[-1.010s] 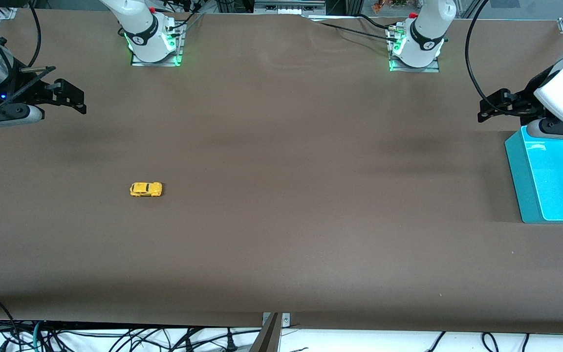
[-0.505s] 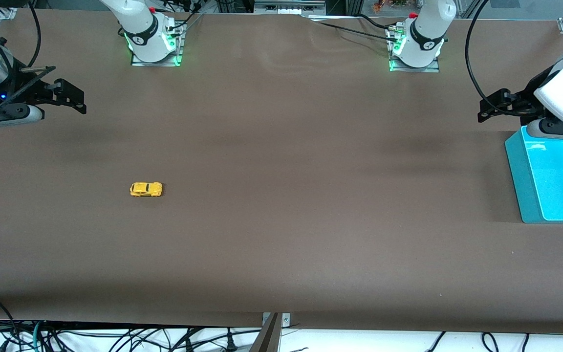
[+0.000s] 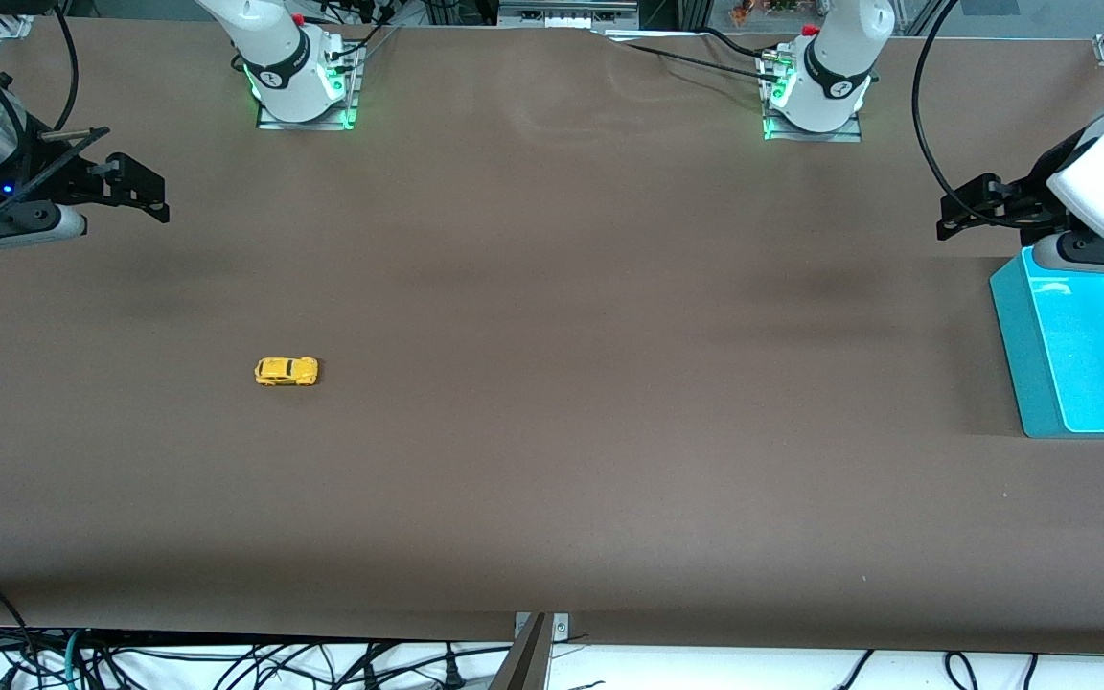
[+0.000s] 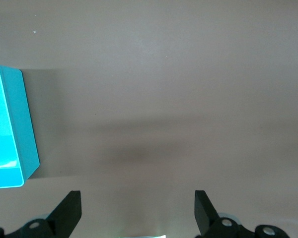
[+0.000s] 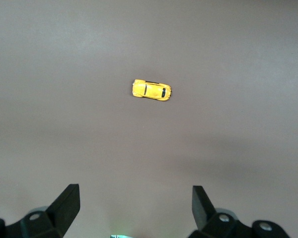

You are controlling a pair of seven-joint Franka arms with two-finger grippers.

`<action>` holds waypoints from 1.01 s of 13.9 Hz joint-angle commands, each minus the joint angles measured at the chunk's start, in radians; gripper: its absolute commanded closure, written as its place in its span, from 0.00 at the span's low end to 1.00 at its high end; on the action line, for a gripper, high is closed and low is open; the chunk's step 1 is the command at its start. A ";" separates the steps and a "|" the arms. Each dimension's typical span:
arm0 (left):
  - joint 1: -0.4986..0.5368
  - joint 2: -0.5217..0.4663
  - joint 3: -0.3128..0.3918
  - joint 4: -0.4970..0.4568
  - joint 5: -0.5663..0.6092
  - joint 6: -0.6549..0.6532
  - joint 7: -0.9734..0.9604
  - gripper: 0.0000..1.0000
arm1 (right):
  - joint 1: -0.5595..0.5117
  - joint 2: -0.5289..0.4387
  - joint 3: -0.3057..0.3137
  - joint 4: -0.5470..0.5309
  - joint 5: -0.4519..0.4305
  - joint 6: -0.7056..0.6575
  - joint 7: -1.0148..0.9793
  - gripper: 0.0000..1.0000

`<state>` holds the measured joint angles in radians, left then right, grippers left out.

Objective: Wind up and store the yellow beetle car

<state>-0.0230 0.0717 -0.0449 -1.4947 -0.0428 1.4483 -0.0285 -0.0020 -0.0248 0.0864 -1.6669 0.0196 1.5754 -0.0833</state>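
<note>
The yellow beetle car (image 3: 287, 371) sits alone on the brown table (image 3: 552, 431), toward the right arm's end. It also shows in the right wrist view (image 5: 151, 90). My right gripper (image 3: 135, 192) is open and empty, held up over the table's edge at the right arm's end, well apart from the car. Its fingertips (image 5: 69, 198) frame bare table in the right wrist view. My left gripper (image 3: 964, 209) is open and empty, held up beside the teal bin (image 3: 1017, 316) at the left arm's end.
The teal bin's wall (image 4: 25, 129) shows in the left wrist view beside bare table. The two arm bases (image 3: 303, 81) stand along the table's edge farthest from the front camera. Cables hang below the table edge nearest the front camera.
</note>
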 commanded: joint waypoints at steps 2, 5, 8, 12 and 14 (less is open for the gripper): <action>0.002 -0.001 -0.006 0.008 0.014 -0.005 0.001 0.00 | -0.012 -0.017 0.004 -0.007 0.002 -0.009 -0.019 0.00; 0.002 -0.001 -0.006 0.008 0.014 -0.005 0.001 0.00 | -0.012 -0.023 0.004 -0.011 0.000 -0.008 -0.019 0.00; 0.000 -0.001 -0.007 0.008 0.012 -0.005 0.001 0.00 | -0.012 -0.023 0.004 -0.011 0.002 -0.009 -0.027 0.00; 0.002 -0.001 -0.007 0.008 0.012 -0.005 0.001 0.00 | -0.012 -0.023 0.003 -0.014 0.000 -0.008 -0.039 0.00; 0.002 -0.001 -0.006 0.008 0.012 -0.005 0.001 0.00 | -0.012 -0.023 0.003 -0.016 0.002 -0.008 -0.041 0.00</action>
<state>-0.0235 0.0717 -0.0467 -1.4947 -0.0428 1.4483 -0.0285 -0.0025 -0.0248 0.0863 -1.6679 0.0193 1.5754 -0.1009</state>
